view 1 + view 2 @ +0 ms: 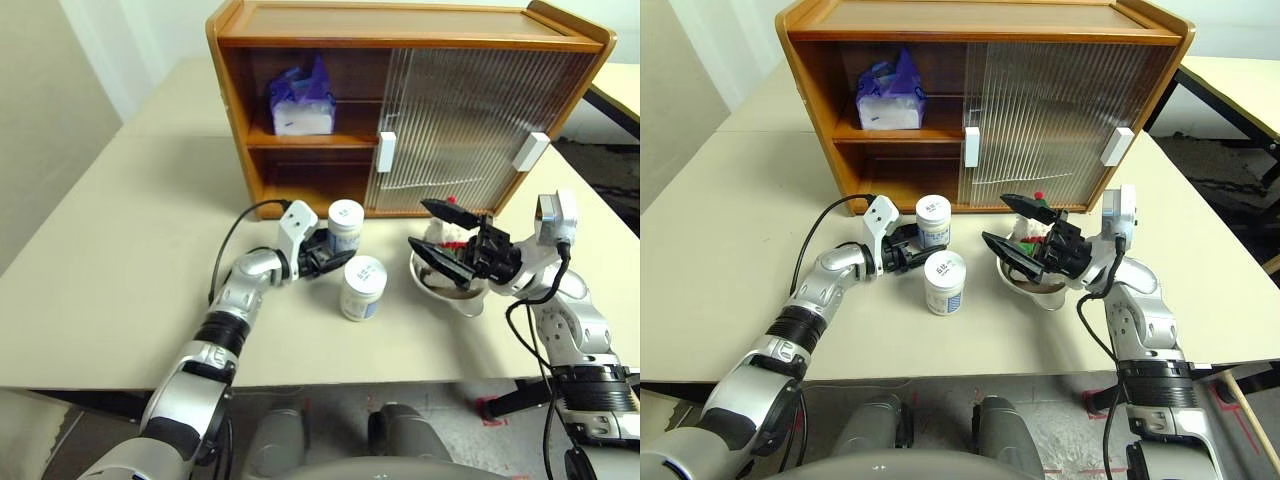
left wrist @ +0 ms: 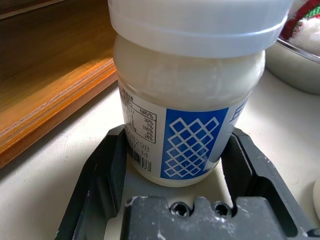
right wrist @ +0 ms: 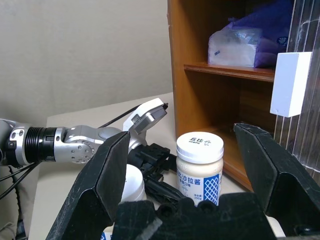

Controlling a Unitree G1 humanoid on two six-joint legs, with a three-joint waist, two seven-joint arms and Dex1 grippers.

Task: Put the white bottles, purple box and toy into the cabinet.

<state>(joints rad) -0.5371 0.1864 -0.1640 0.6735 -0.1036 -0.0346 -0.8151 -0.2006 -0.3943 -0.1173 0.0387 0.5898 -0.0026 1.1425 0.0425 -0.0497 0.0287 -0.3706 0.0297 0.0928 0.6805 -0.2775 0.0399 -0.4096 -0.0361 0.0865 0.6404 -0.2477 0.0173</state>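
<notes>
The far jar (image 1: pixel 346 224) stands upright on the table (image 1: pixel 120 280) just in front of the cabinet's (image 1: pixel 400 110) open left half, near the lower shelf's front edge. The left gripper (image 1: pixel 328 252) has a black finger on each side of its base; the wrist view shows both fingers (image 2: pixel 100 175) close against the jar's foot, but whether they press it or only flank it cannot be told. The near jar (image 1: pixel 363 288) stands upright a little farther out from the cabinet, just beside the left gripper and apart from the far jar.

The box (image 1: pixel 300 100) sits on the cabinet's upper shelf, in the open left half, white tissue side facing out. The two ribbed doors (image 1: pixel 460 125) cover the cabinet's right half, each with a white handle (image 1: pixel 386 152).

The toy (image 1: pixel 443 234) lies in a metal bowl (image 1: pixel 460 295) on the table in front of the right door, mostly hidden by the right gripper (image 1: pixel 436 232). That gripper hangs above the bowl with its fingers spread wide, holding nothing, pointing toward the jars.
</notes>
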